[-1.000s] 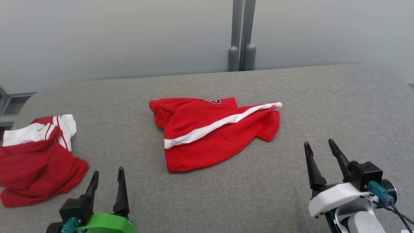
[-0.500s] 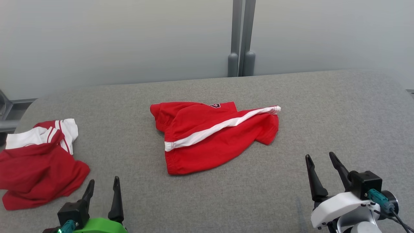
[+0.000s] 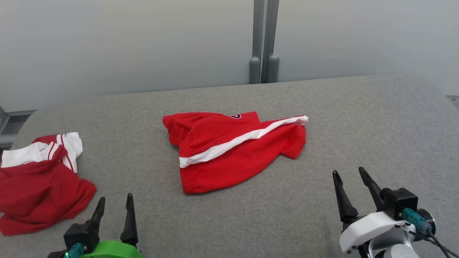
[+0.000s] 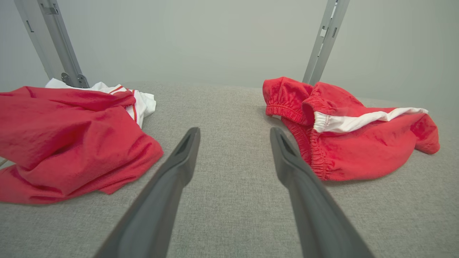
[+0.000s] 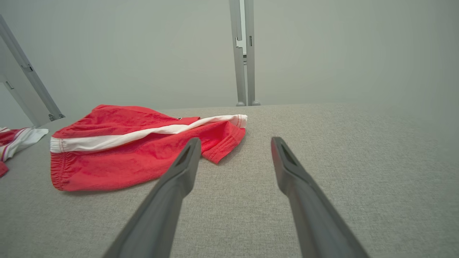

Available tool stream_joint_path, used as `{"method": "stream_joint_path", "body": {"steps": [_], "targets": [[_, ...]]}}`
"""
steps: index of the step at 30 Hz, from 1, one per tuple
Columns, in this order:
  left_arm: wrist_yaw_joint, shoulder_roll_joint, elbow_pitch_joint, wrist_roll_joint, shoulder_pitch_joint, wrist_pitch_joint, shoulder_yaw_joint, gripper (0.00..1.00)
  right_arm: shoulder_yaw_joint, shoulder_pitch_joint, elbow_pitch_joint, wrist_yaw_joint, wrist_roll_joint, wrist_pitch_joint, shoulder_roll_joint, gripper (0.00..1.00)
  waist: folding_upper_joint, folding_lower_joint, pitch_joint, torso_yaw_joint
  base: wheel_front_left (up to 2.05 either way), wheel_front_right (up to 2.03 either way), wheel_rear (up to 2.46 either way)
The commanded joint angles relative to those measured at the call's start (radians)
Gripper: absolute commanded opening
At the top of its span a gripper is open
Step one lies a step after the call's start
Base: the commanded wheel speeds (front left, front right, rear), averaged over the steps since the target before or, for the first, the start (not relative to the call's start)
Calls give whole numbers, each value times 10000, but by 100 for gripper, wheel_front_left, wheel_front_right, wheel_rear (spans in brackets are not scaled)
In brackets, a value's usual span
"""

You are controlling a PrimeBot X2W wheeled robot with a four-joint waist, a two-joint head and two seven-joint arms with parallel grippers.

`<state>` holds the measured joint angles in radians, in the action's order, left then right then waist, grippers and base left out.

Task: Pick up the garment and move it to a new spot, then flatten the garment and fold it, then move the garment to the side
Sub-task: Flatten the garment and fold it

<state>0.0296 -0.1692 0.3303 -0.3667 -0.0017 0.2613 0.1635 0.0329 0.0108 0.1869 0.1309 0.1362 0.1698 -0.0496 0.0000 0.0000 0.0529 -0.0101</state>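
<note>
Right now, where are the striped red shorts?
In the head view the red shorts lie at the middle of the grey table, well right of the red-and-white garment at its left edge.

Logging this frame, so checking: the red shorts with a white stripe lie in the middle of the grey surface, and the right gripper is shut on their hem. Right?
Not quite. The right gripper is open and apart from the red shorts, as the right wrist view shows. The rest holds: white-striped, lying mid grey surface.
</note>
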Motion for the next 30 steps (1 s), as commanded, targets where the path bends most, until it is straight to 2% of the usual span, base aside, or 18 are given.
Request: {"method": "stream_joint_path", "body": {"steps": [1,4,7,10,13,14,15,23,30], "targets": [[-50,12,-11,67,-101,38,33,100,40,127,8,-5,-55,-1,-16,100,0,0,-11,-5,0,0,0],[-163,95,-3,52,-396,-384,292,100,267,308,70,-5,-258,-200,-22,100,0,0,-77,21,0,0,0],[-478,155,175,-82,-961,-1242,628,100,516,674,200,-5,-290,-685,-270,100,0,0,-248,105,0,0,0],[-644,259,354,-106,-1771,-2362,1009,100,1031,1309,335,-3,-140,-1482,-778,100,0,0,-586,167,0,0,0],[-699,420,396,-54,-2827,-3461,1346,100,1617,2293,469,-8,216,-2444,-1641,100,0,0,-1223,260,0,0,0],[-725,468,317,12,-3221,-3652,1437,100,1792,2693,505,-8,353,-2745,-1913,100,0,0,-1471,288,0,0,0],[-725,468,317,12,-3221,-3652,1437,100,1792,2693,505,-8,353,-2745,-1913,100,0,0,-1471,288,0,0,0],[-433,721,421,68,-5212,-5810,1872,100,2820,5700,1040,-8,1423,-4374,-3514,100,0,0,-3226,521,0,0,0],[84,772,-395,-99,-5372,-6945,1866,100,3385,7059,1607,-8,1939,-4855,-4596,100,0,0,-4018,908,0,0,0]]}}
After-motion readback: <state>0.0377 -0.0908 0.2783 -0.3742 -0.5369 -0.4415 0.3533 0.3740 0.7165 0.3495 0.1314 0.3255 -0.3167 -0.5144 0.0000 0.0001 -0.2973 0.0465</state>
